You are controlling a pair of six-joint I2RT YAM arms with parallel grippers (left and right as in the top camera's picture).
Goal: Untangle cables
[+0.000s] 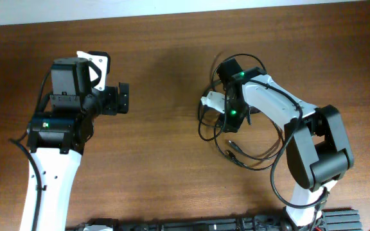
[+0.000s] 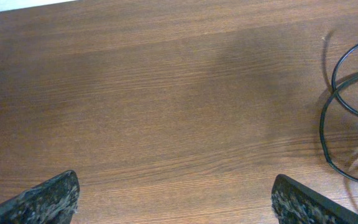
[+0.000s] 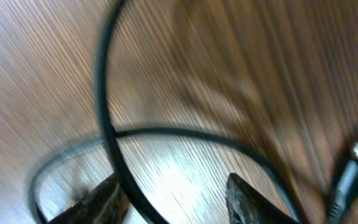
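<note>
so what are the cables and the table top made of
The cables likely have a smooth black rubber or plastic jacket; they bend in loose loops. The table looks like brown wood or wood-look laminate, mostly matte, with straight grain lines; I cannot tell which.

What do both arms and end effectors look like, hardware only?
The left arm and right arm: white links, bulky black joint housings, green status lights, thick black wires alongside. The left end effector and right end effector: two dark fingers each, rough-textured on the left.
</note>
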